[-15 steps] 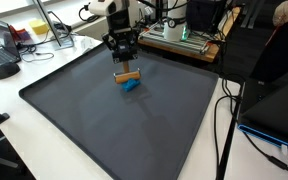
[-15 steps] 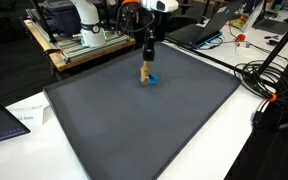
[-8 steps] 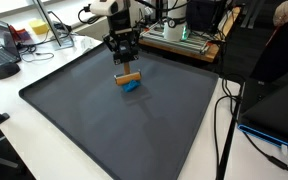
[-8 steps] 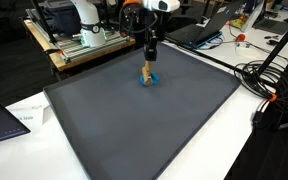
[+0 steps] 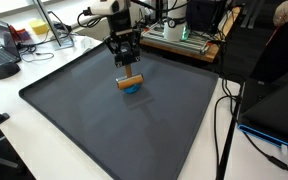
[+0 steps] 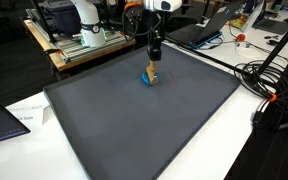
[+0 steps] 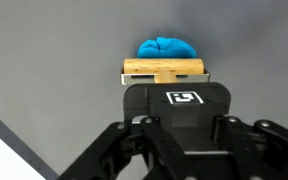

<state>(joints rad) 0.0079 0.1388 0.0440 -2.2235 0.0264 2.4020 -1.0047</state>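
Note:
My gripper (image 7: pixel 165 80) is shut on a short wooden bar (image 7: pixel 164 68) that has a blue soft lump (image 7: pixel 166 47) on its far side. A black plate with a white tag hides the fingertips in the wrist view. In both exterior views the gripper (image 5: pixel 128 64) (image 6: pixel 154 57) points straight down over the far middle of a dark grey mat (image 5: pixel 104 120) (image 6: pixel 134 130). The wooden bar (image 5: pixel 130 81) (image 6: pixel 152 72) hangs under it, and the blue lump (image 5: pixel 133 88) (image 6: pixel 147 78) sits on the mat.
The mat lies on a white table (image 5: pixel 9 100). Behind it stands a wooden board with electronics (image 5: pixel 179 38) (image 6: pixel 79 45). Cables (image 5: pixel 224 120) (image 6: pixel 269 85) run along one side. A keyboard (image 5: pixel 6 68) and a laptop (image 6: pixel 4 115) lie off the mat.
The gripper has shifted a little sideways across the mat, carrying the wooden bar over the blue lump. It has stayed shut.

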